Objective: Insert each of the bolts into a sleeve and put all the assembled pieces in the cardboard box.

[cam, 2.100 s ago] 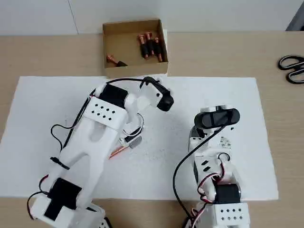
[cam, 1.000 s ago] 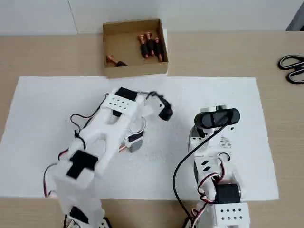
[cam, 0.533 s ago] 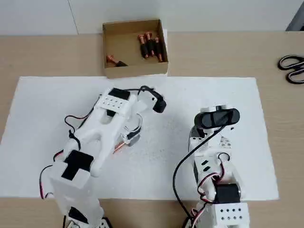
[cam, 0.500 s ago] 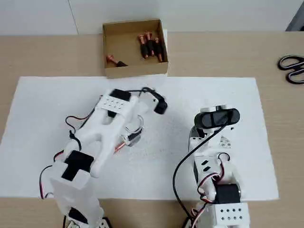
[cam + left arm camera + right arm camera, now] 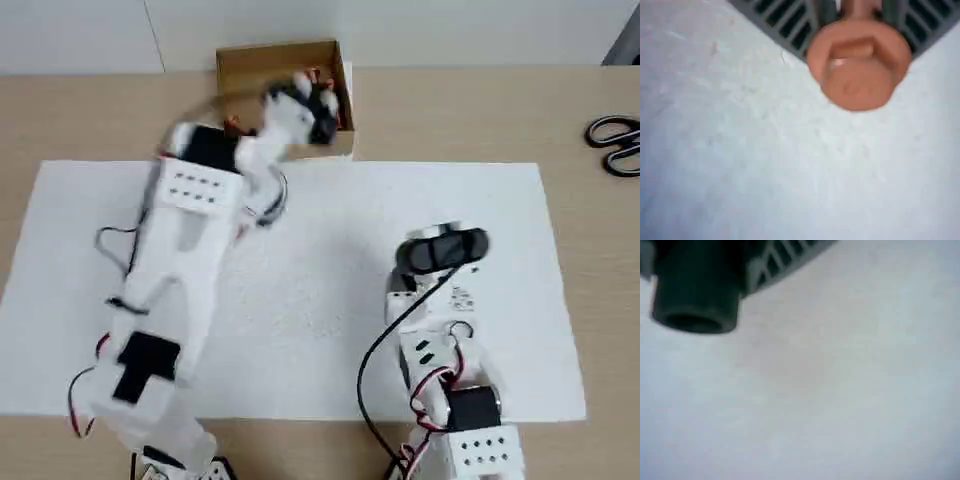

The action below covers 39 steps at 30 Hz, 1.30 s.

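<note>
A copper bolt (image 5: 857, 65) with a hexagonal head is clamped between grey ribbed fingers (image 5: 775, 15); my left gripper (image 5: 858, 15) is shut on it above the white sheet. In the high view the left arm (image 5: 190, 230) stretches up to the near edge of the cardboard box (image 5: 275, 55) and covers much of it. A black sleeve (image 5: 695, 295) with its open end showing sticks out of my right gripper (image 5: 700, 257), which is shut on it just over the sheet. The right arm (image 5: 440, 250) stands at the sheet's right middle.
The white sheet (image 5: 330, 300) covers most of the wooden table. A few copper and black pieces (image 5: 328, 78) peek out inside the box beside the left arm's wrist. Black scissors (image 5: 615, 145) lie at the table's far right edge.
The left arm has swung from the middle of the sheet up towards the box, carrying the bolt. The right arm has shifted slightly to the left.
</note>
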Each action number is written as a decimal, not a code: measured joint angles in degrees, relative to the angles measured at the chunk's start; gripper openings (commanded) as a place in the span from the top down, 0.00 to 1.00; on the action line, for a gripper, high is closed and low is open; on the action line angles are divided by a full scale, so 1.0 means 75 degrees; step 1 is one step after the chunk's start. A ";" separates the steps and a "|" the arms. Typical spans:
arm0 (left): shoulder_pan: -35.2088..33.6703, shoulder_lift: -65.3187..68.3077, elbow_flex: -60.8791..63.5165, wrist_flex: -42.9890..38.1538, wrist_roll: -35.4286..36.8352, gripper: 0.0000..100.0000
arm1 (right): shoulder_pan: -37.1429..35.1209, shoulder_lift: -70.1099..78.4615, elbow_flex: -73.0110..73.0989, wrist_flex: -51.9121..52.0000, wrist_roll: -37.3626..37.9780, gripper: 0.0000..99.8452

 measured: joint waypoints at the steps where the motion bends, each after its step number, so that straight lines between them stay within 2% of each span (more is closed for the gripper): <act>1: 0.0023 -0.0199 -0.0234 0.0047 0.0188 0.99 | -0.0305 0.0000 0.0000 0.0000 0.0000 1.00; 7: 0.0094 -0.1817 -0.0434 0.0188 0.1078 0.99 | -0.2051 0.0000 0.0363 -0.0375 0.0000 1.00; 10: 0.0094 -0.2708 -0.0445 0.0188 0.1911 0.99 | -0.2227 0.0000 0.0504 -0.1360 0.0000 1.00; 14: 0.0094 -0.3704 0.0000 0.0188 0.3575 0.99 | -0.2426 0.0000 0.0867 -0.3106 0.0457 1.00; 19: 0.0094 -0.4724 0.1078 -0.0445 0.4067 0.99 | -0.2614 0.0000 0.1453 -0.4442 0.1512 1.00; 23: 0.0176 -0.5873 0.2145 -0.2168 0.4138 0.99 | -0.2626 -0.0023 0.1453 -0.4724 0.1747 1.00; 28: 0.0469 -0.7056 0.4876 -0.4829 0.4923 0.99 | -0.2626 -0.0023 0.1453 -0.5638 0.1782 1.00; 35: 0.0504 -0.8791 0.8463 -0.9225 0.4864 0.99 | -0.2626 -0.0023 0.1453 -0.6236 0.1782 1.00; 37: 0.0621 -0.9061 0.9002 -0.9975 0.4864 0.99 | -0.2626 -0.0023 0.1453 -0.6470 0.1782 1.00; 39: 0.0785 -0.9190 0.9307 -1.0233 0.4864 0.99 | -0.2614 -0.0023 0.1453 -0.6693 0.1782 1.00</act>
